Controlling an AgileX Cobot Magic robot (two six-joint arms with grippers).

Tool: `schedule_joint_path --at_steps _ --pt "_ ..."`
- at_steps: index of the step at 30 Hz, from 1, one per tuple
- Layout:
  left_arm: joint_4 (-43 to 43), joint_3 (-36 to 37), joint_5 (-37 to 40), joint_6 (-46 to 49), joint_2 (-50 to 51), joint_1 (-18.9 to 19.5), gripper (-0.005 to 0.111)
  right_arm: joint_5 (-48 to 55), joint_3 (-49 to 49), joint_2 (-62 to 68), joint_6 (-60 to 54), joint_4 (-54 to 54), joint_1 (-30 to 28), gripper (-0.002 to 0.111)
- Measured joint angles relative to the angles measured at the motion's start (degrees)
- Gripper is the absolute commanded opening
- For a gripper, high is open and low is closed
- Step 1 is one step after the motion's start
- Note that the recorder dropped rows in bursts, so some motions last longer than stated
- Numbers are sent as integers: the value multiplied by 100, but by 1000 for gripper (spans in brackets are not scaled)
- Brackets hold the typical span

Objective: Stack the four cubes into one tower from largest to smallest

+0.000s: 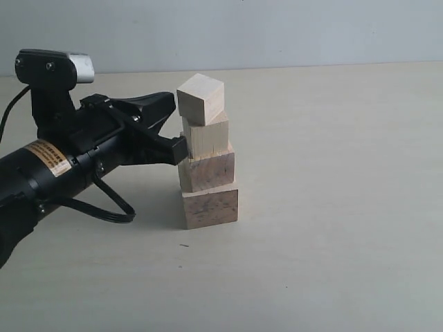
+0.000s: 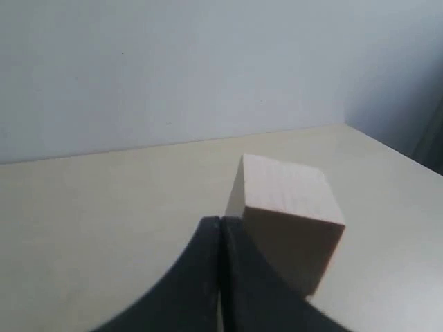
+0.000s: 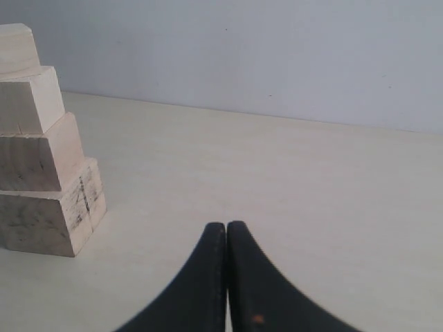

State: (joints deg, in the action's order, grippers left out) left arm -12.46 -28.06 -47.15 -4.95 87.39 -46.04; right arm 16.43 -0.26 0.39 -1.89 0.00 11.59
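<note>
The four cubes stand as one tower (image 1: 208,155) on the pale table. The largest cube (image 1: 211,206), with dark mottled marks, is at the bottom. Above it come the second cube (image 1: 208,171) and the third cube (image 1: 206,136). The smallest cube (image 1: 201,99) sits on top, turned and tilted, overhanging to the left. My left gripper (image 1: 172,102) is shut and empty, right beside the tower's left side. In the left wrist view its tip (image 2: 220,221) sits against the smallest cube (image 2: 291,207). My right gripper (image 3: 226,225) is shut and empty, away from the tower (image 3: 41,173).
The bare pale table (image 1: 332,207) spreads to the right of and in front of the tower. A plain grey wall (image 1: 277,31) runs behind it. The left arm's black body and cable (image 1: 111,207) lie left of the tower.
</note>
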Motion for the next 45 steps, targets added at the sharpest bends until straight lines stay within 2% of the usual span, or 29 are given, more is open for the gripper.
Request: schedule_joint_path --at_steps 22,29,38,45 --pt "-65 -75 124 426 -87 12 0 0 0 0 0 0 0 0" --pt "-220 645 226 551 -1617 12 0 0 0 0 0 0 0 0" --pt "-461 1472 1459 585 -3490 12 0 0 0 0 0 0 0 0" --pt "-314 1871 1484 599 -4680 12 0 0 0 0 0 0 0 0"
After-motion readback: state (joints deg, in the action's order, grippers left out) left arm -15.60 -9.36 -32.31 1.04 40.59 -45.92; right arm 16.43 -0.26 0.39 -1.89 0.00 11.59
